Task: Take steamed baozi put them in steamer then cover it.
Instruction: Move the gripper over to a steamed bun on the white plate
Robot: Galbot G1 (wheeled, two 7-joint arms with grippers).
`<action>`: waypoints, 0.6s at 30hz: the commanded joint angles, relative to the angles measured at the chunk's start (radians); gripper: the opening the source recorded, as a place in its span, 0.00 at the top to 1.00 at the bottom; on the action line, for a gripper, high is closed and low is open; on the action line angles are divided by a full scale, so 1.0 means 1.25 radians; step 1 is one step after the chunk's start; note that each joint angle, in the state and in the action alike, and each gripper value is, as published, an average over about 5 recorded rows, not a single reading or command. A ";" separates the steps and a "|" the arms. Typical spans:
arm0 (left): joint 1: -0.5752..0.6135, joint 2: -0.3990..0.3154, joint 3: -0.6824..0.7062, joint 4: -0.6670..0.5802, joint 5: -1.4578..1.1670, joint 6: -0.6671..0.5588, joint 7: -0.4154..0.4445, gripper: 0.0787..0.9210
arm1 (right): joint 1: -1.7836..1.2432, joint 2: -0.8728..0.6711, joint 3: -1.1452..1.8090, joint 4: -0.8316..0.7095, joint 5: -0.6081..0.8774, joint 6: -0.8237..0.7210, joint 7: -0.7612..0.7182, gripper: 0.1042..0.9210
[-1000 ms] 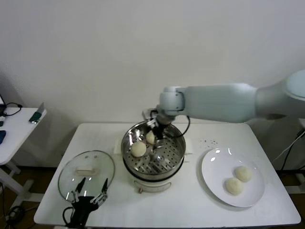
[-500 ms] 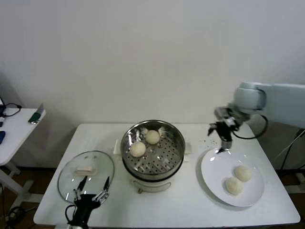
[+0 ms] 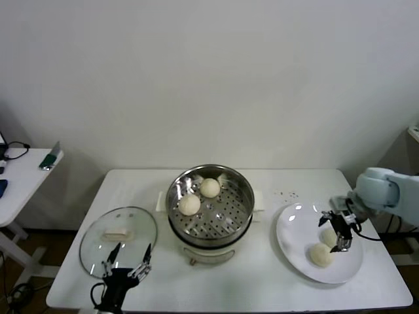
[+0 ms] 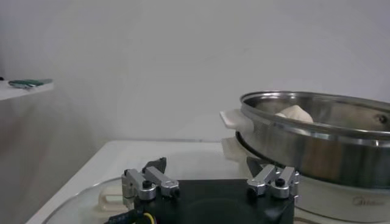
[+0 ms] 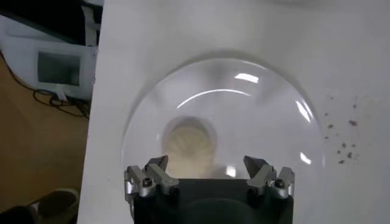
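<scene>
Two baozi (image 3: 209, 188) (image 3: 190, 205) lie on the perforated tray inside the steamer (image 3: 243, 208) at the table's middle. Two more baozi (image 3: 320, 255) (image 3: 328, 236) lie on the white plate (image 3: 294, 235) at the right. My right gripper (image 3: 339, 230) is open and hovers over the plate, right above these two buns. In the right wrist view one baozi (image 5: 190, 143) shows just ahead of the open gripper (image 5: 207, 164). The glass cover (image 3: 95, 237) lies flat on the table at the left. My left gripper (image 3: 126, 260) is open, parked at the cover's near edge.
A white side table (image 3: 19, 176) with small items stands at the far left. The steamer's rim (image 4: 317, 119) and cream base show close in the left wrist view. Dark specks (image 3: 288, 194) mark the table behind the plate.
My right arm has swung away from the steamer, leaving a second baozi inside, crossed to the right and come down over the plate's two buns. The left arm has barely moved.
</scene>
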 commanded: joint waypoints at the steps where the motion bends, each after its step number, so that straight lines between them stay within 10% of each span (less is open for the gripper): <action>1: 0.004 0.000 -0.001 0.001 0.004 -0.001 0.000 0.12 | -0.264 -0.053 0.204 -0.007 -0.088 -0.047 0.052 0.12; 18: 0.001 0.003 0.000 -0.003 0.007 0.004 0.000 0.12 | -0.311 -0.036 0.249 -0.011 -0.109 -0.073 0.065 0.14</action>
